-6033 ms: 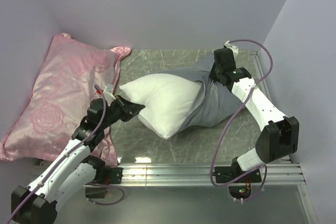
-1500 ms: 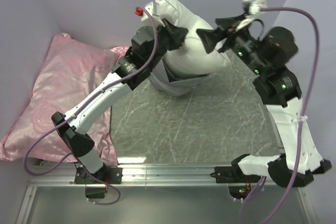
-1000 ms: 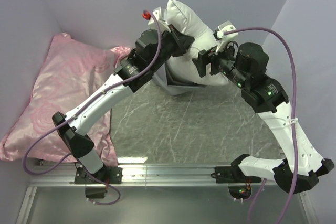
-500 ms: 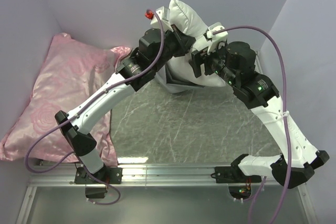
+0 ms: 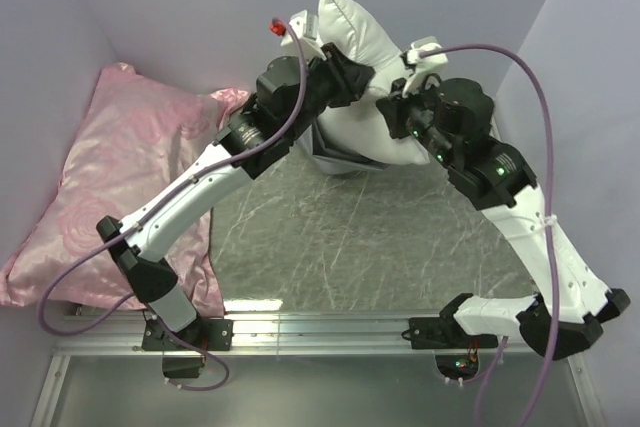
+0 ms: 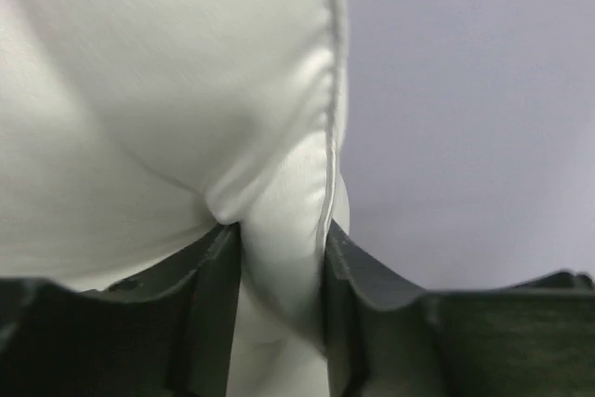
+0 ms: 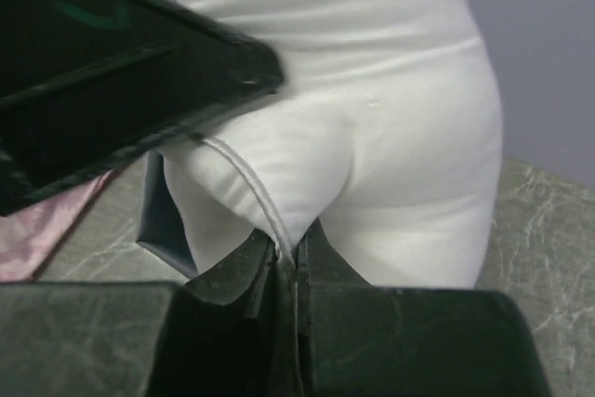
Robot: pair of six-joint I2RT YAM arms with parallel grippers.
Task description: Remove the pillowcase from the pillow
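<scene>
The marbled grey-green desk (image 5: pixel 400 237) fills the floor of the purple-walled enclosure, and a pink rose-patterned satin pillow (image 5: pixel 120 187) lies along its left side, leaning against the left wall. At the far middle, the pillow (image 5: pixel 350 32), plump and white, is held up above the desk with one corner pointing toward the back wall. Most of its body is bare. The pillowcase (image 5: pixel 325 159) is a crumpled grey bunch around the pillow's lower end, between the two arms, and whether it touches the desk cannot be told. The right wrist view shows a strip of that grey fabric (image 7: pixel 163 211) to the left of the white bulge. The left gripper (image 5: pixel 352 75) reaches in from the left and is clamped on a thick fold of the pillow beside its seam, the white fabric pinched between the dark fingers (image 6: pixel 214 285). The right gripper (image 5: pixel 392 112) comes in from the right, its jaws drawn almost together on a thin piped seam edge of the pillow (image 7: pixel 279 230).
</scene>
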